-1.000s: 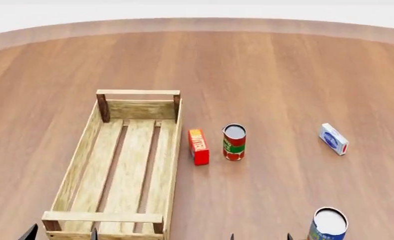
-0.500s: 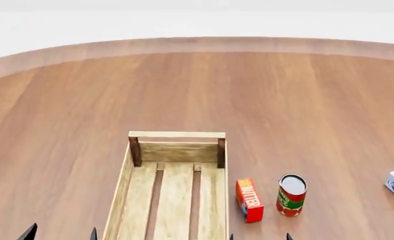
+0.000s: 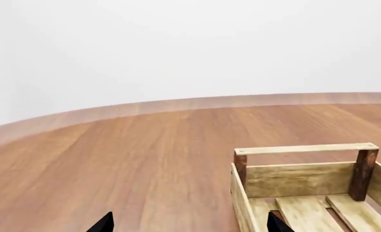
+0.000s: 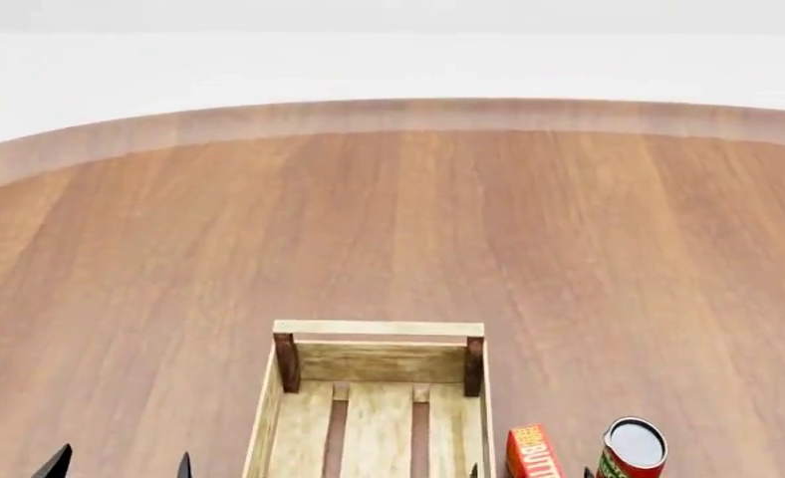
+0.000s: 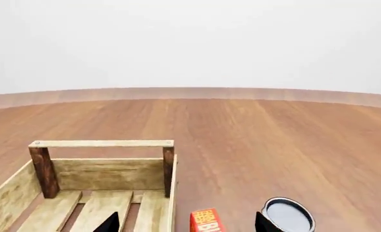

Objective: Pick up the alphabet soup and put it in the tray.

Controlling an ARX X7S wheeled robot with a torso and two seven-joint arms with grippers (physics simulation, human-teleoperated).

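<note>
The alphabet soup is out of the head view now. Only the far end of the light-wood tray (image 4: 380, 328) shows, at the bottom middle of the head view; the same end appears in the left wrist view as the tray (image 3: 305, 149) and in the right wrist view as the tray (image 5: 100, 143). My left gripper (image 4: 121, 469) shows only two dark fingertips at the lower left, wide apart and open. My right gripper (image 4: 530, 474) is likewise open at the bottom edge. Nothing is held in the left gripper (image 3: 189, 225) or the right gripper (image 5: 187, 225).
A red butter box (image 4: 532, 454) and a red-and-green can (image 4: 631, 450) stand just right of the tray, also seen as the box (image 5: 206, 222) and can (image 5: 288, 216). Brown wooden floor (image 4: 392, 229) stretches beyond to a curved pale edge.
The head view has swung upward and to the left: tray, box and red-and-green can slid down and rightward in the picture. The blue-labelled can and the white-blue box have left the frame.
</note>
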